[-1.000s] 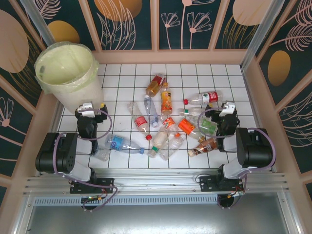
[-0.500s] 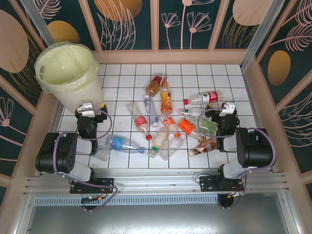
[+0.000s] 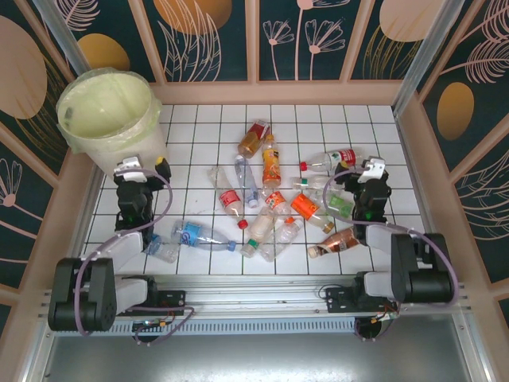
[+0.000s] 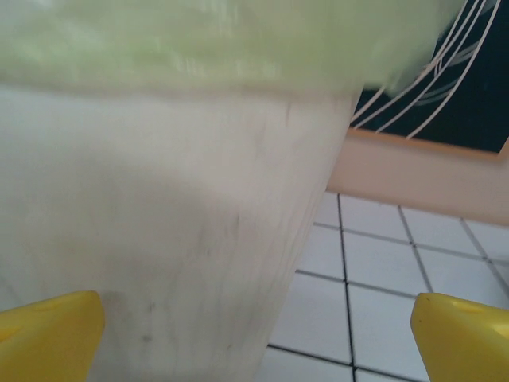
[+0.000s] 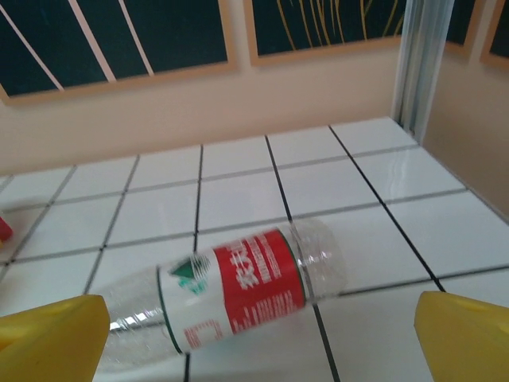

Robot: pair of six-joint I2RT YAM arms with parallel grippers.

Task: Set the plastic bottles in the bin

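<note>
Both arms have just risen: left claw (image 3: 137, 169), wide open and empty, faces the bin (image 3: 137, 147); right claw (image 3: 367, 169), likewise, has 1 bottle (image 5: 254, 278) just ahead, so picking seems imminent.

White tiled floor (image 3: 334, 127), dark floral walls (image 3: 318, 36)

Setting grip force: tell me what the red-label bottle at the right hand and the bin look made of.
Bottle: thin clear plastic, glossy, with a see-through body and a red printed label. Bin: seemingly matte cream plastic, its wall faintly scuffed; a translucent liner lies over its rim.
</note>
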